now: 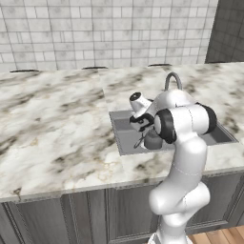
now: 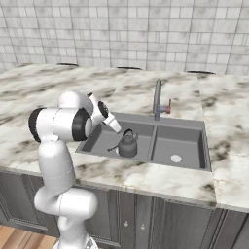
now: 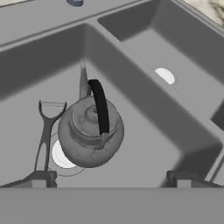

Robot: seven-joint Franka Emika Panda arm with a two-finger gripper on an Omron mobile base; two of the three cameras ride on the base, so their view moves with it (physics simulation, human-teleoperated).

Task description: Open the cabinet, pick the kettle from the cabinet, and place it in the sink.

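Observation:
The dark grey kettle (image 3: 90, 138) stands upright on the floor of the sink's left basin (image 3: 144, 87), its black handle arched over the lid and its spout pointing away from the hand. My gripper (image 3: 110, 179) hangs open just above and in front of it, one fingertip (image 3: 41, 178) on each side, touching nothing. From the base, the gripper (image 2: 114, 125) slants down over the basin beside the kettle (image 2: 128, 145). In the left base view the kettle (image 1: 152, 140) sits in the sink (image 1: 120, 136) partly behind my arm. The cabinet is in view.
A thin grey peeler-like utensil (image 3: 46, 131) lies in the basin left of the kettle, beside a white drain (image 3: 61, 155). The gooseneck faucet (image 2: 157, 99) rises behind the divider. Marble counter (image 1: 52, 124) surrounds the sink, with grey fronts (image 2: 146, 219) below.

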